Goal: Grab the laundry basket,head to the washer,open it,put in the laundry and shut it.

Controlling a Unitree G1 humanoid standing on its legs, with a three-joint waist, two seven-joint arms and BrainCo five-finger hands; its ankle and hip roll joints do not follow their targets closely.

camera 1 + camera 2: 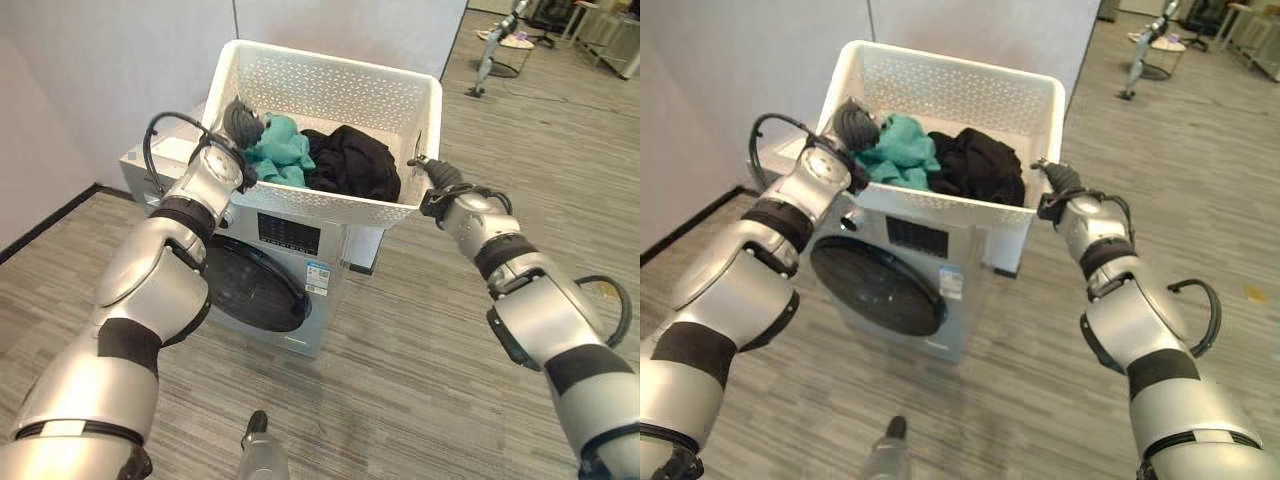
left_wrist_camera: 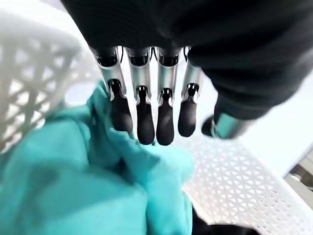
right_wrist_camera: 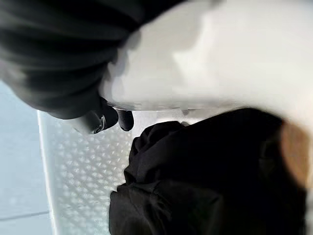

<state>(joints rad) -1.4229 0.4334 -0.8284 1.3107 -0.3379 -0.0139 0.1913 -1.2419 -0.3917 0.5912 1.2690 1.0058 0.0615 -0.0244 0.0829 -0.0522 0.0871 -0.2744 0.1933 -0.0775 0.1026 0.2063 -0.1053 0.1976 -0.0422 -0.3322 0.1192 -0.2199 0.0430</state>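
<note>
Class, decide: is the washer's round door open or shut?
Shut. The dark round door sits flush in the front of the washer, below the white laundry basket.

no legible text, washer (image 1: pixel 270 275) control panel and small blue label perhaps printed, unreadable

Item: we recorded a pale grey partition wall (image 1: pixel 120 70). At the wall's foot we logged a dark skirting strip (image 1: pixel 50 225) and a grey wood-grain floor (image 1: pixel 420 330). Well beyond the wall's far end we noted a silvery stand (image 1: pixel 497 45) and desks (image 1: pixel 612 28).
</note>
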